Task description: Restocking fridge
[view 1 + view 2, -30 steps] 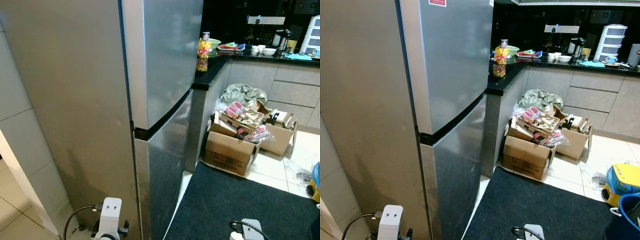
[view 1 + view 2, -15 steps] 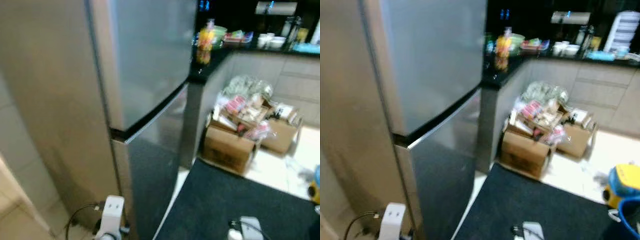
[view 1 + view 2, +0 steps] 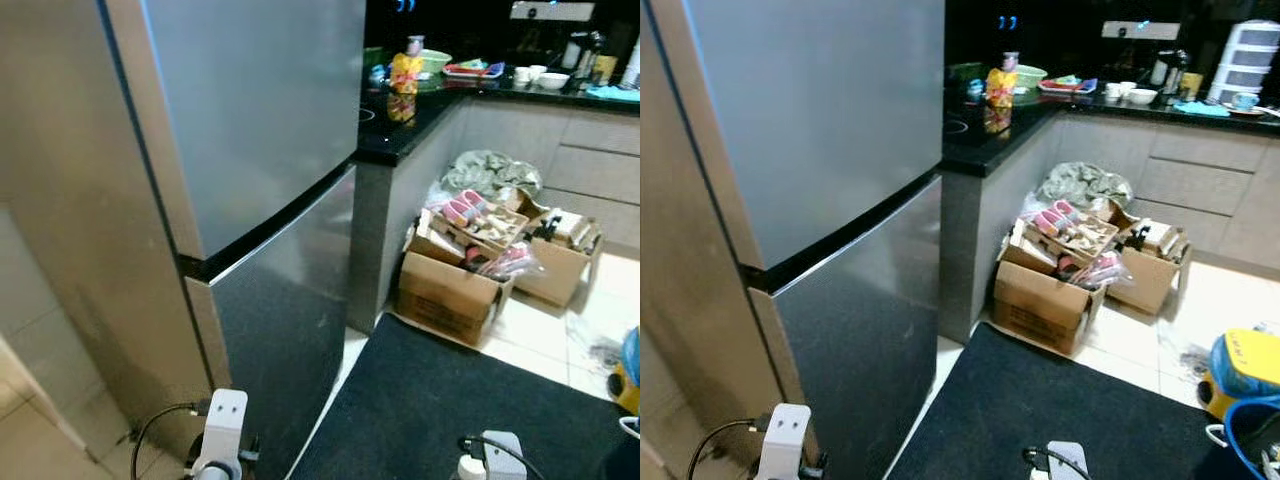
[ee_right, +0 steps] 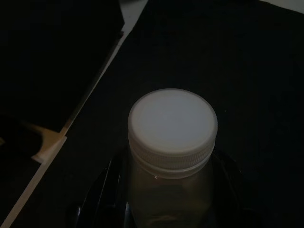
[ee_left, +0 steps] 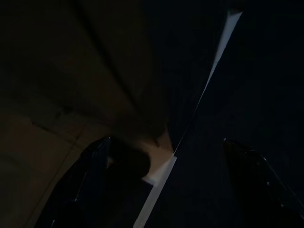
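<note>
R gripper (image 4: 166, 209): closed round a bottle (image 4: 168, 190), fingers (image 4: 102, 199) flanking its shoulders; white ribbed screw cap (image 4: 172, 128) faces the wrist cam. Dark mat below it.
L gripper (image 5: 161, 190): fingers (image 5: 83, 185) spread wide, nothing between them; hangs low over mat edge and pale floor, v. dark.
Wrists: L wrist mount (image 3: 222, 425) at 7 o'clock of head view w/ black cable; R wrist mount (image 3: 495, 450) at 5 o'clock.
Fridge (image 3: 250, 130): silver two-door, both doors shut, black seam betw. upper and lower door; takes up 9 to 12 o'clock, close in front.
Mat (image 3: 450, 400): dark, on floor from 5 to 6 o'clock, reaching the fridge foot.
Counter (image 3: 400, 135): black top, touching fridge's far side at 1 o'clock; yellow bottle (image 3: 403, 85) near its edge, green bowl (image 3: 434, 60) and white cups (image 3: 545, 78) further back.
Boxes (image 3: 450, 295): open cardboard cartons on tile at 3 o'clock, stuffed w/ mixed items; grey cloth bundle (image 3: 490, 172) behind them against cabinets.
Far right: yellow-blue object (image 3: 1240, 365) on floor at 4 o'clock, kind unclear.
</note>
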Controlling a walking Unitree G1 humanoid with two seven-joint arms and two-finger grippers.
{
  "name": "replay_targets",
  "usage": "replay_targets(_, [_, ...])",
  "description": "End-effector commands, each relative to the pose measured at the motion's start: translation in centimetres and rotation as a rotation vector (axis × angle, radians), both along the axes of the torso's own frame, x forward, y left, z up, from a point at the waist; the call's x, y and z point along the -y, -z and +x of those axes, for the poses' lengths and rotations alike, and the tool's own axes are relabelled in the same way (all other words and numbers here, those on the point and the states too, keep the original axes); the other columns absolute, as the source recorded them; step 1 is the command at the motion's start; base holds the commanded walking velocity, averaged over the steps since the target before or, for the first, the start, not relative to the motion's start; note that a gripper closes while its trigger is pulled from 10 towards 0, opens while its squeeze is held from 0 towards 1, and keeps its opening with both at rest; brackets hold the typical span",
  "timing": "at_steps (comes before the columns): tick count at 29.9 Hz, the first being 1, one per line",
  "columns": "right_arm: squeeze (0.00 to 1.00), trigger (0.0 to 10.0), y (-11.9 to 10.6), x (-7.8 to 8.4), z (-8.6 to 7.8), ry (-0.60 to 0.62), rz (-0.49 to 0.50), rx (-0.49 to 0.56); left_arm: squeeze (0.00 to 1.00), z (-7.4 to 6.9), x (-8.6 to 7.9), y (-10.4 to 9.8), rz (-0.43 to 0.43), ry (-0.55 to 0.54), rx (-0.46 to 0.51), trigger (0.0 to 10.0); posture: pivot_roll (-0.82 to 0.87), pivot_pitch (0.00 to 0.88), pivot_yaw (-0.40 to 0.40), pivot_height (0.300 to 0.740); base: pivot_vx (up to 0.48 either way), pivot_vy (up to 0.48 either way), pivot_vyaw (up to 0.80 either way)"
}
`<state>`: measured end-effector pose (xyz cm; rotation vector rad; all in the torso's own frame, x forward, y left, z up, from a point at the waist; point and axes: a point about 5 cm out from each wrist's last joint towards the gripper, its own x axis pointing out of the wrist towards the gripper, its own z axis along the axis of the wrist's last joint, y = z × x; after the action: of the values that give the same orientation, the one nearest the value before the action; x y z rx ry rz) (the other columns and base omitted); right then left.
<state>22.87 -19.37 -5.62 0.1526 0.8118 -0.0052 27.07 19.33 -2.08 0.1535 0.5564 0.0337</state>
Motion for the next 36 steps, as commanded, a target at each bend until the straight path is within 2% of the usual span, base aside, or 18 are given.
replay_targets(1, [0.00,10.0,0.1,0.0,-0.2,0.004,0.000,-0.007,0.00,-0.5,-0.6,0.5,-0.020,-0.032,-0.036,10.0,-0.09,0.047,-0.029,0.740,0.000,0.480,0.00])
replay_targets(8, [0.00,10.0,0.2,0.1,-0.3,0.009,-0.001,-0.010,0.00,-0.5,-0.6,0.4,-0.020,-0.029,-0.035,10.0,-0.09,0.050,-0.026,0.740,0.000,0.480,0.00])
replay_targets(18, [0.00,10.0,0.3,0.1,-0.4,0.016,0.001,-0.011,0.00,0.3,0.0,-0.2,0.016,0.037,-0.009,10.0,-0.09,0.047,-0.021,0.740,0.000,0.000,0.00])
replay_targets(28, [0.00,10.0,0.3,0.3,-0.6,0.022,-0.002,-0.016,0.00,1.1,0.1,-1.1,0.006,0.041,0.040,10.0,-0.09,0.057,-0.019,0.740,0.000,0.000,0.00])
replay_targets(29, [0.00,10.0,0.4,0.4,-0.7,0.023,-0.004,-0.019,0.00,1.8,-0.3,-1.8,-0.013,0.009,0.076,0.0,-0.10,0.059,-0.024,0.740,0.000,0.000,0.00])
replay_targets(32, [0.00,10.0,0.4,0.4,-0.7,0.023,-0.005,-0.021,0.00,2.1,-0.4,-2.1,-0.018,-0.001,0.090,0.0,-0.10,0.059,-0.024,0.740,0.000,0.000,0.00])
replay_targets(36, [0.00,10.0,0.5,0.7,-0.9,0.023,-0.011,-0.027,0.00,3.5,-1.1,-3.8,0.029,-0.039,0.154,0.0,-0.10,0.064,-0.027,0.740,0.000,0.000,0.00])
